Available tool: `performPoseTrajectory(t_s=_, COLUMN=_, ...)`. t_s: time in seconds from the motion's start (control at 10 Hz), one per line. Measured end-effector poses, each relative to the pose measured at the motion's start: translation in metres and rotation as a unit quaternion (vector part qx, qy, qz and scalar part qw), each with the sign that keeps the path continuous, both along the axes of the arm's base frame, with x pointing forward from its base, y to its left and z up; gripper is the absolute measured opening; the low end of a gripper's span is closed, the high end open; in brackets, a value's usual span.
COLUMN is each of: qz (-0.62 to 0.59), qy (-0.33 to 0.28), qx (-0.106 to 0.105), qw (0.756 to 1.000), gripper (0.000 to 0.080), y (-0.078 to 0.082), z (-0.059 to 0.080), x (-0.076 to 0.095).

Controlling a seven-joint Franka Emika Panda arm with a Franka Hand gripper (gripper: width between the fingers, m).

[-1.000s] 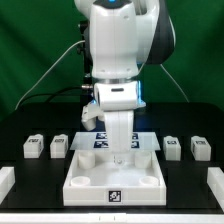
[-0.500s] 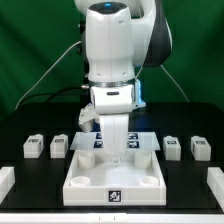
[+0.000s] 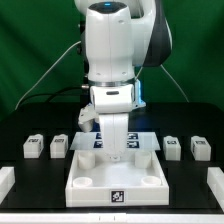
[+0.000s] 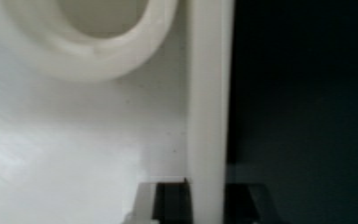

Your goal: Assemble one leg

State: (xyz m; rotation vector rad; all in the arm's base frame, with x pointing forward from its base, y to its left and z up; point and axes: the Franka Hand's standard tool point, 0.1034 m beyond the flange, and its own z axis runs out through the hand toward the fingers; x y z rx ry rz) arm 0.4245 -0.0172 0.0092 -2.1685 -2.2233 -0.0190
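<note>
We see the arm [image 3: 112, 60] reaching down over the big white tray piece [image 3: 85, 190]. The jaws are nearly pressed together. The arm's white body hides them in the exterior view, but the wrist view shows them, though it is blurry.

The nearest leg [image 3: 59, 146] sits on the black worktop [image 3: 40, 175], just beside the tray piece on the exterior view's left. Three more legs sit at the sides too.

The jaws are very low. If the arm swings sideways from here, we think it could bump the tray rim and push the tray into a leg.

The round hole [image 4: 105, 25] is cut off in the wrist view.
</note>
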Motion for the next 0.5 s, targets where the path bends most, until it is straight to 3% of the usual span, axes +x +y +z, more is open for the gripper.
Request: performPoseTrajectory(t_s=0.5, qz=0.000, qy=0.000, qx=0.000, qw=1.000, gripper=0.0057, y=0.0000, z=0.0000, x=0.0000)
